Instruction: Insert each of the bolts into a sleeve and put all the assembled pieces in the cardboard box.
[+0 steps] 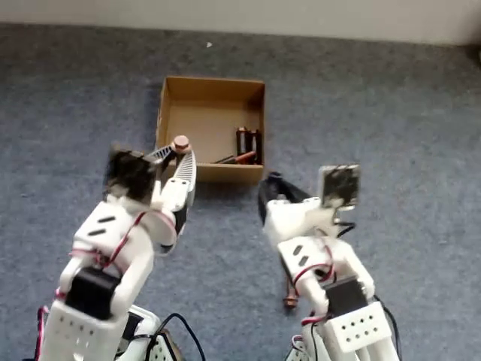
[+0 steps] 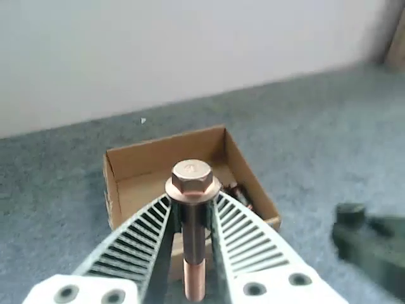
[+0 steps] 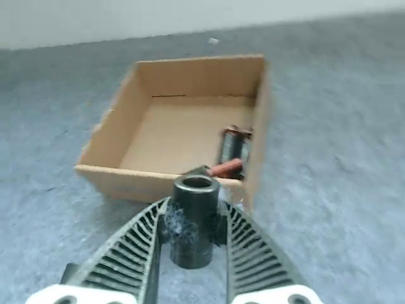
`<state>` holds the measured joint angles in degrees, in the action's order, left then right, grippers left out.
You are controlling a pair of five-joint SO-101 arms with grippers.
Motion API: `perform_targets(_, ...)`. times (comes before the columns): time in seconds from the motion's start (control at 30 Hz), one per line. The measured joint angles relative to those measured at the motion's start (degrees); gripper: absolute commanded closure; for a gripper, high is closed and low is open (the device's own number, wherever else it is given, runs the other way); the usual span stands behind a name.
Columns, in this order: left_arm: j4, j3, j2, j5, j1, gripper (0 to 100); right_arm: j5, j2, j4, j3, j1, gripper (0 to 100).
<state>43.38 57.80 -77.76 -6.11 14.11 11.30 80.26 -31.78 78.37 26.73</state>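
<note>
Bolt (image 2: pixel 192 190), one held, one sleeve (image 3: pixel 193 221) held, one box (image 3: pixel 120 180)

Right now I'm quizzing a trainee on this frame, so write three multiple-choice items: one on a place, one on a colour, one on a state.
1. Where in the cardboard box do the assembled pieces lie?
A) by the wall nearer the right pincer
B) by the opposite wall
C) dead centre

2. What colour is the sleeve in the right pincer?
A) white
B) black
C) copper

3. What state is the left pincer in?
A) open and empty
B) shut on a sleeve
C) shut on the bolt

Answers:
1 A, the high view shows them along that wall.
2 B, the right wrist view shows a black tube.
3 C, it clamps the shank, head up.
</note>
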Motion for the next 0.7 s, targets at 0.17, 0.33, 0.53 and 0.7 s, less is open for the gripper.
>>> perform_targets(0.17, 0.0, 0.0, -8.0, -6.1, -0.1, 100, -9.1, 6.0, 10.2, 9.9, 8.2, 99.3)
perform_targets(0.33, 0.0, 1.1, -13.5, -8.1, 4.5, 100, -13.6, 9.5, 14.7, 14.1, 13.7, 99.3)
perform_targets(0.53, 0.0, 5.3, -17.1, -8.2, 10.2, 100, -16.8, 12.5, 17.4, 14.4, 15.5, 99.3)
perform_targets(0.7, 0.0, 7.4, -18.9, -8.2, 10.2, 100, -20.1, 15.4, 18.4, 14.4, 17.8, 99.3)
